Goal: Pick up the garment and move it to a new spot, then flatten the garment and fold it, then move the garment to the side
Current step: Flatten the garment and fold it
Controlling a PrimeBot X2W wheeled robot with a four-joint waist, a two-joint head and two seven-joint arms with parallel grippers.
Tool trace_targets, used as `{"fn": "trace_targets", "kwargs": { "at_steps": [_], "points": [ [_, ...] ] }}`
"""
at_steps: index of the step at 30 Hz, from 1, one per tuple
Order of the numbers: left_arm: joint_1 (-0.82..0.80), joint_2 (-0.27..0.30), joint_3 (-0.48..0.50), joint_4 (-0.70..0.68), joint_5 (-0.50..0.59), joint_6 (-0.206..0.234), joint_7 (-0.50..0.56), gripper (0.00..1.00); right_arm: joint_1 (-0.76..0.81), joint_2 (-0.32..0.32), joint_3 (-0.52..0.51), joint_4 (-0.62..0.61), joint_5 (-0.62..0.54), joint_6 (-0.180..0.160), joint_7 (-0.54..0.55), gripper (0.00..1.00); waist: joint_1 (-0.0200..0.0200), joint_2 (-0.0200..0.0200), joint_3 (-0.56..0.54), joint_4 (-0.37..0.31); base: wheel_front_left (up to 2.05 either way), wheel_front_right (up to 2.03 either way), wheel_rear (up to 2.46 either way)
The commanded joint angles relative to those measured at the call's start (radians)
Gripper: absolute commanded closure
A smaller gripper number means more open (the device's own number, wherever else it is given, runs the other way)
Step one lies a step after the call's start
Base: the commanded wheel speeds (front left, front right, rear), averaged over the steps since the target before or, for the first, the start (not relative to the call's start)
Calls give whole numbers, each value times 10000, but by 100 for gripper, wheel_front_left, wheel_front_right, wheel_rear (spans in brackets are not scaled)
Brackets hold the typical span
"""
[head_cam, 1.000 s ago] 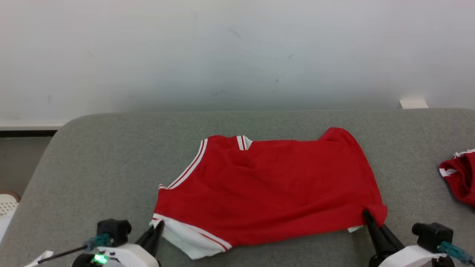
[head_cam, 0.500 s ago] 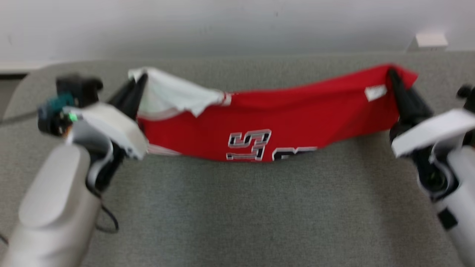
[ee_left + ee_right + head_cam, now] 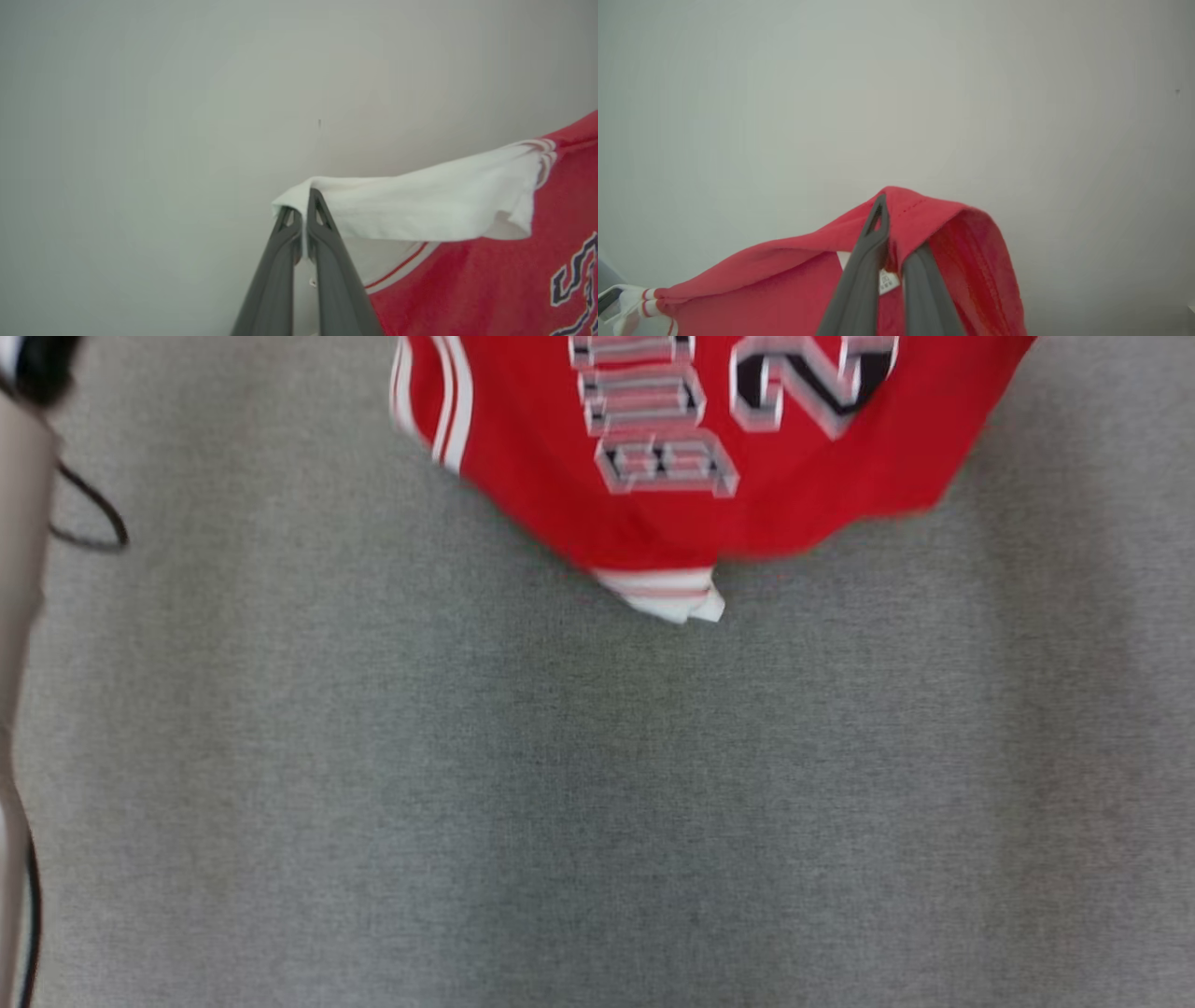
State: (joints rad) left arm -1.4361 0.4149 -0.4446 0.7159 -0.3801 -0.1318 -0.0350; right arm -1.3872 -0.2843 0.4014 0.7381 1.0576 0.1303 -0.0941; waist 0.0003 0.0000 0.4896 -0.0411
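The red jersey (image 3: 709,448) was hung clamped in the left pincer (image 3: 301,205) and right pincer (image 3: 896,228); either shallow bite could be lost under swing.

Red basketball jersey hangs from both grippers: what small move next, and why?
Probably lower the red basketball jersey onto a bare patch of the grey felt table: left gripper and right gripper each pinch a corner, and it hangs spread between them.

The red fabric jersey (image 3: 822,495) bears white-outlined black lettering, red-striped white trim, and a white panel at the dark grey left gripper (image 3: 302,207); the felt tabletop (image 3: 597,803) is grey.
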Motion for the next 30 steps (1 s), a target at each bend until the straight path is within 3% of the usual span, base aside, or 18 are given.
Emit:
{"fn": "trace_targets", "kwargs": {
  "at_steps": [1,10,17,24,30],
  "points": [
    [-490,-88,-6,336,-66,26,-213,100,-541,-74,-1,204,-12,2,-161,100,-3,0,216,77,0,0,0],
    [-2952,-519,-63,2074,134,46,-865,100,-2642,-113,484,1219,-131,2,-511,100,-3,0,-94,136,0,0,0],
    [-3851,-832,-146,2976,-187,35,-885,100,-3167,-372,679,1668,190,2,-588,100,-3,0,-426,240,0,0,0],
    [-2926,-1042,-750,3257,-956,28,-839,100,-2209,-593,1131,1841,557,0,-435,100,-3,0,-476,373,0,0,0],
    [-1266,-784,-1989,2928,-1968,27,-229,100,-364,-654,1933,1435,1124,2,-79,100,-3,0,-1149,466,0,0,0]
  ]
}}
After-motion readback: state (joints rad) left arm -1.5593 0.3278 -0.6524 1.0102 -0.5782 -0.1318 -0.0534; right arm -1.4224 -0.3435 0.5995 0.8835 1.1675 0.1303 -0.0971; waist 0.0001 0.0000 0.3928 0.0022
